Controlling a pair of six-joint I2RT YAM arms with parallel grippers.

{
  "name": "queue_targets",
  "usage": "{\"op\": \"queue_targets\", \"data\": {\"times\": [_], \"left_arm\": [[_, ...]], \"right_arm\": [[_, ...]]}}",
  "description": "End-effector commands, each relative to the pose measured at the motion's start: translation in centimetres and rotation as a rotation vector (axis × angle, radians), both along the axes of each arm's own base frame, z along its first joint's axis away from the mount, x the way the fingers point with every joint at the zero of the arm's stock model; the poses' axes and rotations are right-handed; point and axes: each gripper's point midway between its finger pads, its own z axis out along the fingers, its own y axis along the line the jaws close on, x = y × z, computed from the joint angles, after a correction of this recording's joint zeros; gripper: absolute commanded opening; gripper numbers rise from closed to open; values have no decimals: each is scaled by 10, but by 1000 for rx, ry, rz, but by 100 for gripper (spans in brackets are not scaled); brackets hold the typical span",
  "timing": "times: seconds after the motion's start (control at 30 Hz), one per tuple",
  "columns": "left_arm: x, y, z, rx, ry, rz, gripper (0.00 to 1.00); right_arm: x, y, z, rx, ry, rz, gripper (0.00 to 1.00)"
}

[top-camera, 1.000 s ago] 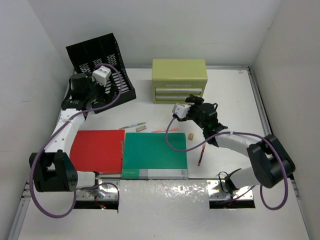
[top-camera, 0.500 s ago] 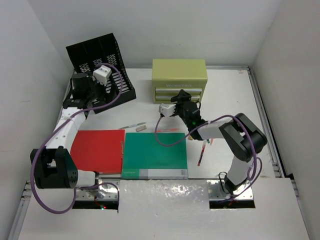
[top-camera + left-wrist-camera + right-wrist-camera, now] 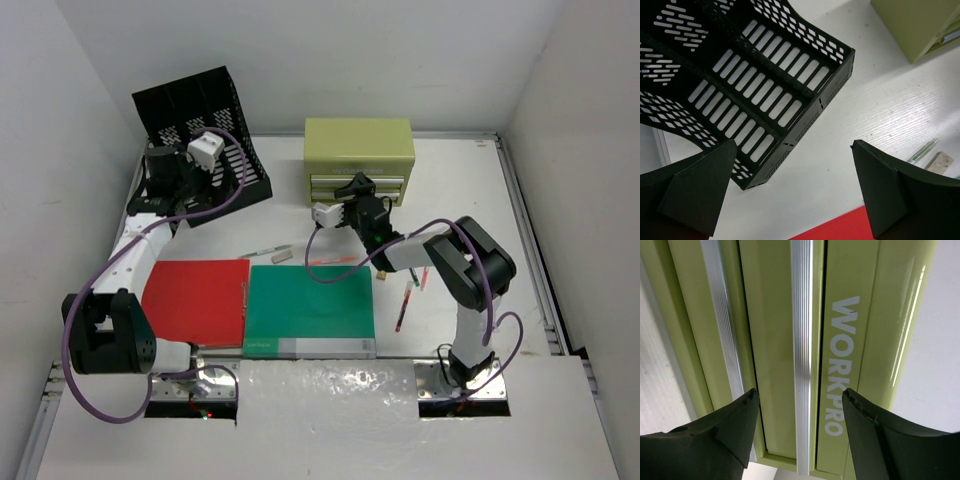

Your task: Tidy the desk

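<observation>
Table point(image 3: 470, 200): file rack point(image 3: 200, 130) at far left; drawer box point(image 3: 359, 158) at far centre, right of rack. Left folder point(image 3: 195, 300) and right folder point(image 3: 310, 308) side by side near front edge. Pen point(image 3: 265, 250) and eraser point(image 3: 282, 257) between rack and folders. Second pen point(image 3: 402, 310) right of right folder.

The left jaws stand wide apart, their two dark tips framing the lower corners of the view with nothing held between them. Beyond them lies the white worktop point(image 3: 865, 105). A black mesh file rack point(image 3: 755, 95) fills the upper left, its slotted panels and dividers facing the camera and one corner pointing toward the middle right. At the top right sits an olive-green drawer box point(image 3: 917, 25) (only one corner is in frame). Near the right-hand jaw a pen point(image 3: 921, 151) lies slantwise on the worktop, with a pale eraser point(image 3: 939, 161) just beside it. A strip of red folder point(image 3: 840, 227) shows along the bottom edge, between the jaws.
</observation>
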Motion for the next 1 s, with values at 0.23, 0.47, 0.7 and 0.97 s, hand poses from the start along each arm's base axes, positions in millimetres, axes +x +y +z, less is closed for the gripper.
{"op": "queue_targets", "data": {"times": [0.23, 0.47, 0.7, 0.97], "left_arm": [[6, -3, 5, 18, -45, -18, 100], [6, -1, 7, 22, -51, -6, 100], [5, 0, 3, 26, -40, -7, 100], [6, 0, 2, 33, -42, -5, 100]], "right_arm": [[14, -1, 15, -12, -92, -57, 60], [21, -3, 3, -28, -88, -92, 52], [26, -3, 1, -27, -98, -112, 38], [16, -10, 10, -29, -174, -118, 0]]}}
